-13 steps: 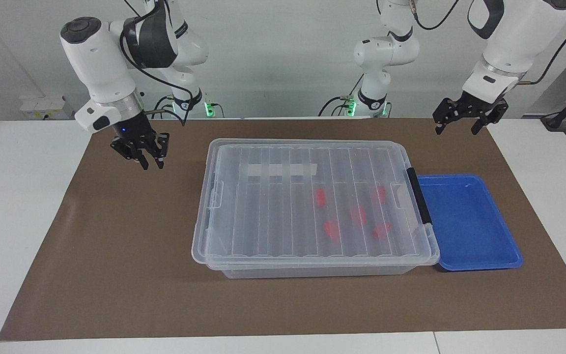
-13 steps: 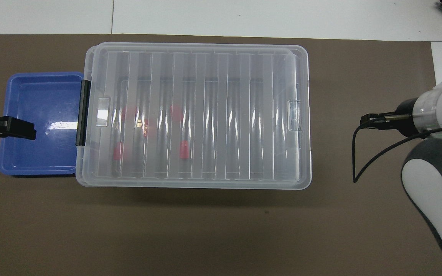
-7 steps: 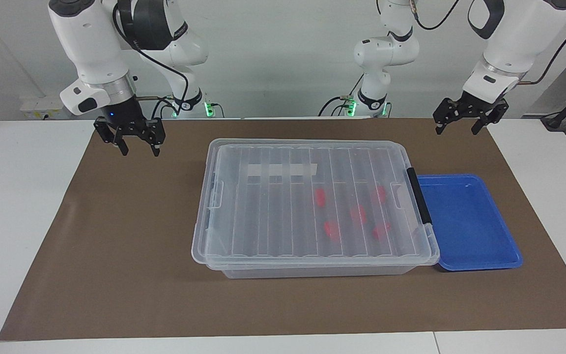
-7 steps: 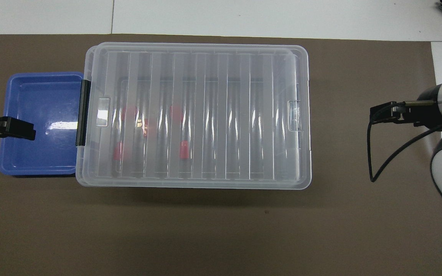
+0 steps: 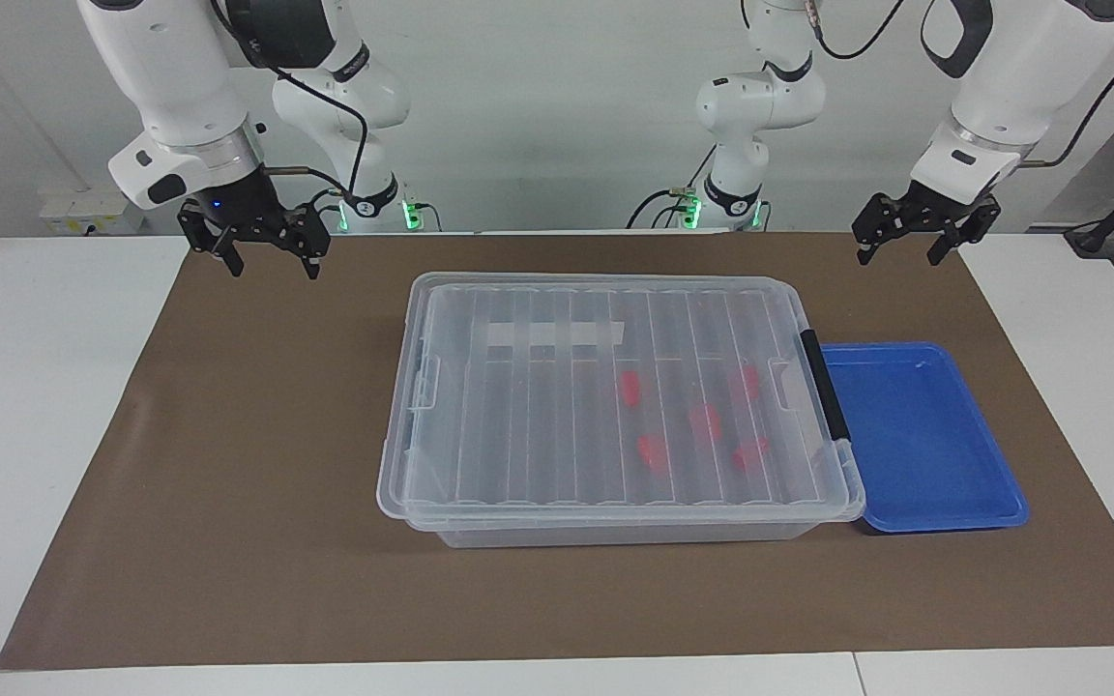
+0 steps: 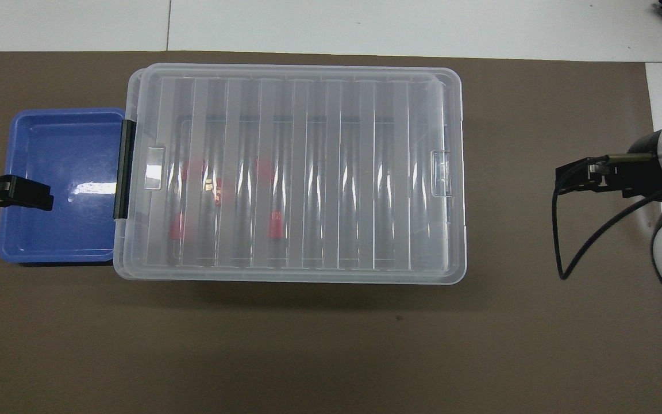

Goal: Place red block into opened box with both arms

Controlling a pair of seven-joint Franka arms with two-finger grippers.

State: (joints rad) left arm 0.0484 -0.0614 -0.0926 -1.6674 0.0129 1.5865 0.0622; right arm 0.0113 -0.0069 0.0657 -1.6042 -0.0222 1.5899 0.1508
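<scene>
The right gripper (image 5: 265,259) has risen off the mat at the box's (image 5: 615,290) ten o'clock, jaws wide and empty; the left gripper (image 5: 910,246) waits open. Red blocks (image 5: 704,420) lie inside under the lid, so the task looks done.

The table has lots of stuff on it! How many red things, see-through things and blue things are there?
Red blocks: 5, all inside the box
Clear box with its lid on: 1
Blue tray: 1
Total: 7
</scene>
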